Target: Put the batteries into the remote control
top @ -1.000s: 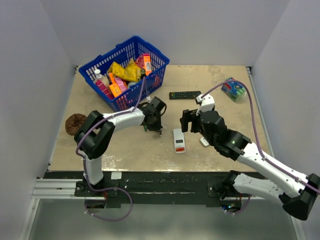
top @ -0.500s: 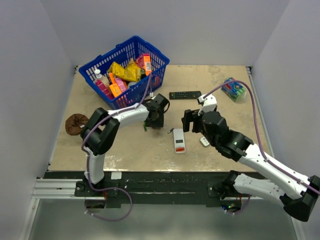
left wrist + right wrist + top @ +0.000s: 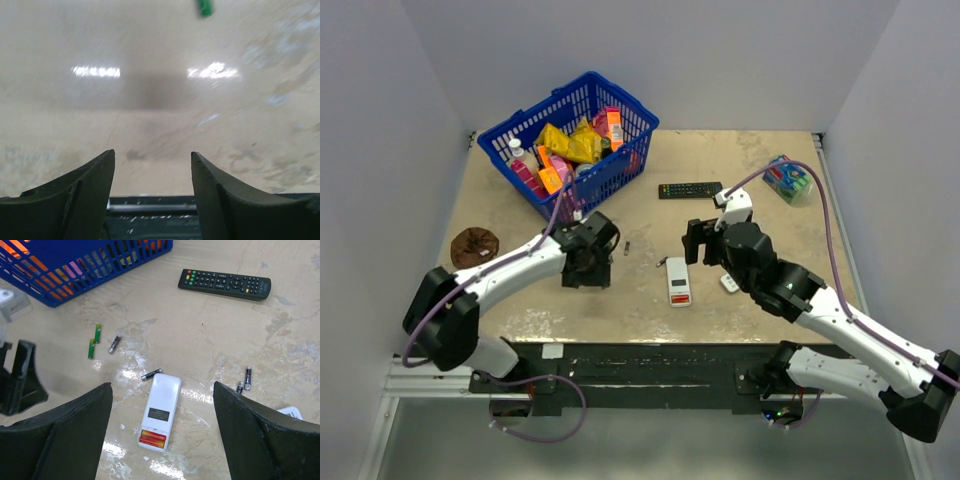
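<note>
Remote control (image 3: 160, 410) lies flat on the tabletop (image 3: 210, 330), directly beneath the right end effector (image 3: 161, 386), whose jaws stand wide and empty, apparently placed to steady or oversee it. Batteries (image 3: 114, 344) lie loose around it, one dark cell (image 3: 151, 374) just beside its far end. Left end effector (image 3: 152, 155) hovers over bare tabletop, jaws apart, holding nothing; a green cell (image 3: 204, 7) lies ahead of it
</note>
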`<state>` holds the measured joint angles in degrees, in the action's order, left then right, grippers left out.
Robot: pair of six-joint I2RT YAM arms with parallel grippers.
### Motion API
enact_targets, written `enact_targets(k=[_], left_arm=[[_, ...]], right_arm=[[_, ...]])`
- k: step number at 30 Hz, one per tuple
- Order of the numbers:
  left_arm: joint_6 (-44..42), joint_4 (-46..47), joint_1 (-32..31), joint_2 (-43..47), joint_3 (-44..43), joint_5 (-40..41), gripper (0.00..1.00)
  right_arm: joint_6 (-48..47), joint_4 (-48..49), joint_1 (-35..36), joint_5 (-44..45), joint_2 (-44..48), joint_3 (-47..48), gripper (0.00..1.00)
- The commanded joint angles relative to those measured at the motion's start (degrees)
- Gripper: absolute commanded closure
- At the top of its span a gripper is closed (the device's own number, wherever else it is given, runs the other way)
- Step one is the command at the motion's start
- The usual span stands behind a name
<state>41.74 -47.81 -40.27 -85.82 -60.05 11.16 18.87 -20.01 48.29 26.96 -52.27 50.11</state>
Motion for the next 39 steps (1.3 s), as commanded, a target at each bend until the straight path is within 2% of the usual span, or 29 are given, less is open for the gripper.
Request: enact_targets(k=[1,9,12,19,23,27,39], left_arm=[[6.1,-8.3,0.0,7.8,8.4,0.5,0.33],[11.1,-12.0,-0.1,17.5,20.7,-2.7,0.32],[12.3,-13.4,-1.0,18.5,20.7,-2.6,0.29],[10.3,-14.5,-0.9,12.9,19.5,-4.1,0.14],[9.9,-9.7,-0.1,12.0,22.7,-10.5,0.13],[10.7,-9.2,0.4,12.3,22.8,-6.4,0.14],[5.2,-9.1,3.0,6.4,20.7,-7.4,0.12]], right_arm=[[-0.5,3.2,-0.3,-1.6,-0.8,-0.4,0.16],[-0.3,3.9,-0.4,-3.1,-1.4,-0.8,0.16],[0.1,3.9,-0.3,-3.5,-1.3,-0.9,0.16],[0.4,4.0,-0.3,-3.4,-0.7,-1.2,0.16],[0.4,4.1,-0.3,-2.8,-0.3,-1.4,0.16],[0.0,4.5,-0.4,-2.8,0.3,-1.9,0.16],[-0.3,5.1,-0.5,-2.4,1.8,-2.2,0.16]])
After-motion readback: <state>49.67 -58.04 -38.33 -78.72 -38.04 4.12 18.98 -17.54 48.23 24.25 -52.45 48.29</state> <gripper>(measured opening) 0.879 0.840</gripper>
